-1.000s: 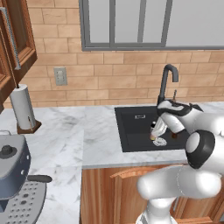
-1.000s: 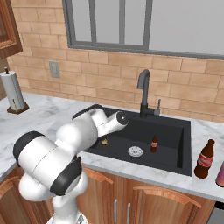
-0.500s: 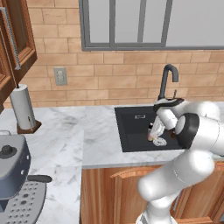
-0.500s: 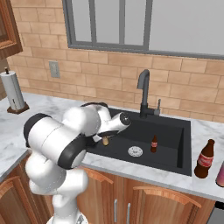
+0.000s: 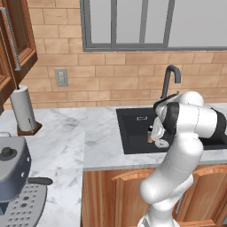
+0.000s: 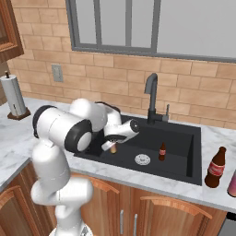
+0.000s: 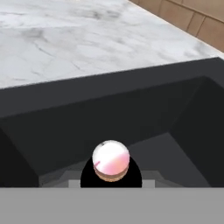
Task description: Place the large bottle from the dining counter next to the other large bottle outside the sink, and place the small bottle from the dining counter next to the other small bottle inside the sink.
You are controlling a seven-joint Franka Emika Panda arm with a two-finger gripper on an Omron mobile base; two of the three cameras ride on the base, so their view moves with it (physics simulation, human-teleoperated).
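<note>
My gripper point(image 6: 113, 145) is down in the left part of the black sink point(image 6: 184, 170), shut on the small bottle point(image 6: 113, 149). The left base view has the same gripper point(image 5: 153, 135) and small bottle point(image 5: 150, 138) near the drain. In the hand view the bottle's pale pink cap point(image 7: 111, 160) sits right between my fingers. The other small bottle point(image 6: 162, 151), brown with a red label, stands upright on the sink floor right of the drain point(image 6: 142, 160). A large brown bottle point(image 6: 215, 168) with a red label stands on the counter right of the sink.
The black tap point(image 6: 152, 99) rises behind the sink. A pinkish object point(image 6: 233, 184) sits at the right edge of the counter. A paper towel roll point(image 5: 24, 110) stands at the far left, and a coffee machine point(image 5: 13, 177) is at the near left.
My arm's elbow has risen. The hand has stayed low in the basin with the small bottle in it.
</note>
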